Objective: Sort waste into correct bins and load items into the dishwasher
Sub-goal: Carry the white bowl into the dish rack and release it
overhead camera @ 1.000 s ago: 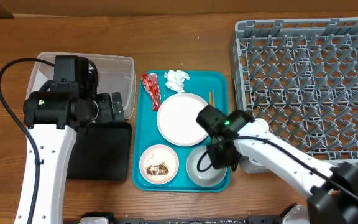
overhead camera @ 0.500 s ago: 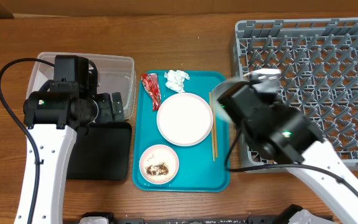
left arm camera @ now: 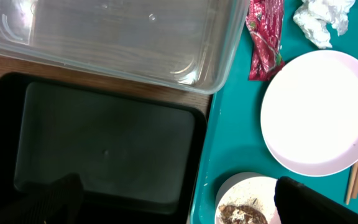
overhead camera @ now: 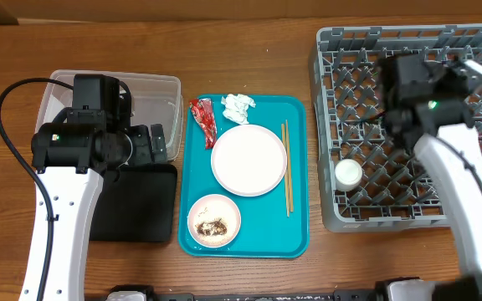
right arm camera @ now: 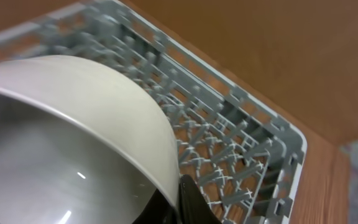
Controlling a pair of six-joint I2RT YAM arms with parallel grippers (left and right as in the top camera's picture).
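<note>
Over the dish rack (overhead camera: 350, 35), a bowl (right arm camera: 73, 124) is pinched tight by the right gripper (right arm camera: 180, 198); released tilted, it may be toppled

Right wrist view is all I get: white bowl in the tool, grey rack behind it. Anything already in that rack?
Observer: One small white cup, standing near the left edge of the dish rack.
Operator: OK. Besides this held bowl, what is waiting on the teal tray?
Observer: The teal tray holds the plate, chopsticks, a scrap bowl, the red wrapper and the tissue.
Operator: And the left arm?
Observer: The left tool is open and empty, above the black tray.
</note>
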